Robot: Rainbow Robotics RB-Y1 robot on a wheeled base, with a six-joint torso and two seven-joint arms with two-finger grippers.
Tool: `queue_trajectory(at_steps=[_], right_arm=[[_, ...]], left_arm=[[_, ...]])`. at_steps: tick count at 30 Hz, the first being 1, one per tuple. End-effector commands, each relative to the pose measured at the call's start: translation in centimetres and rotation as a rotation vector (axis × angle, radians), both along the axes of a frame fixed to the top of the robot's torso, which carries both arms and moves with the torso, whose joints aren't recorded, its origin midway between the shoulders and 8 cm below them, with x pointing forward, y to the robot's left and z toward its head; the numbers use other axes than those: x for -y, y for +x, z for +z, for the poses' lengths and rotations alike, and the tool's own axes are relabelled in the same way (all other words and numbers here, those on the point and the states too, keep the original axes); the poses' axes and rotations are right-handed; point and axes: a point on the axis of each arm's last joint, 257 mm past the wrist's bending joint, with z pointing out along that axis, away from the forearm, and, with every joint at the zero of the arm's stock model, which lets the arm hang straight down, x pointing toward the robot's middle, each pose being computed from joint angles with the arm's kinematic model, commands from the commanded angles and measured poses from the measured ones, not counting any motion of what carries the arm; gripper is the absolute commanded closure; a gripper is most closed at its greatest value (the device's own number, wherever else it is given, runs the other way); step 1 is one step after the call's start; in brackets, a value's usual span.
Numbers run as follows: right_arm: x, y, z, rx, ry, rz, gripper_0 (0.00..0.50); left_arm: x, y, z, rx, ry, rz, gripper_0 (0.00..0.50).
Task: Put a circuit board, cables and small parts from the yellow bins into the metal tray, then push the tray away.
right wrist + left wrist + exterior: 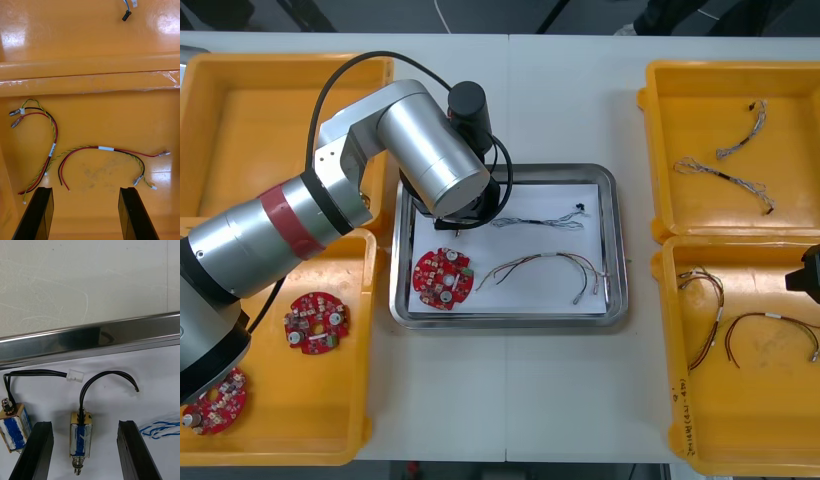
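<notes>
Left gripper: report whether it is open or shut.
Open. The left gripper has its jaws apart over the tray, a small metal part between them, untouched. The right gripper hangs over a bin.

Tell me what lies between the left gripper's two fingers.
In the left wrist view, a small metal part, blue-wrapped with black wires, lies on the metal tray's white inside between the fingers of the open left gripper, touching neither.

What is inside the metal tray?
A red circuit board, a blue and white cable, a red and yellow cable and two small metal parts. The left gripper, open over those parts, hides the tray's far left corner.
</notes>
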Motion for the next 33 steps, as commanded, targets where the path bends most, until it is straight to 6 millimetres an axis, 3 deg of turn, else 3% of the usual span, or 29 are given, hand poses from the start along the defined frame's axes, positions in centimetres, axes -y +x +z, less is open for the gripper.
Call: queue_trajectory(at_steps=[1,10,18,26,33], right_arm=[[-0.6,-0.5,-0.6,-0.015,0.022,-0.009,0.000],[-1.0,-0.5,-0.2,-0.011,0.011,0.018,0.000],[-2.2,-0.5,0.3,0.005,0.001,0.064,0.000],[-3.5,-0.7,0.2,-0.004,-0.002,0.117,0.000],[-6.2,-1.0,1.2,0.015,-0.067,0.228,0.000]], left_arm=[[0.3,0.1,0.2,0.014,-0.041,0.053,0.000],[-0.6,0.2,2.5,0.037,-0.048,0.061,0.000],[-2.1,-0.7,6.5,0.030,-0.068,0.088,0.000],[-5.9,-2.6,10.3,-0.009,-0.056,0.106,0.000],[-10.3,-4.8,12.7,-0.060,-0.001,0.125,0.000]])
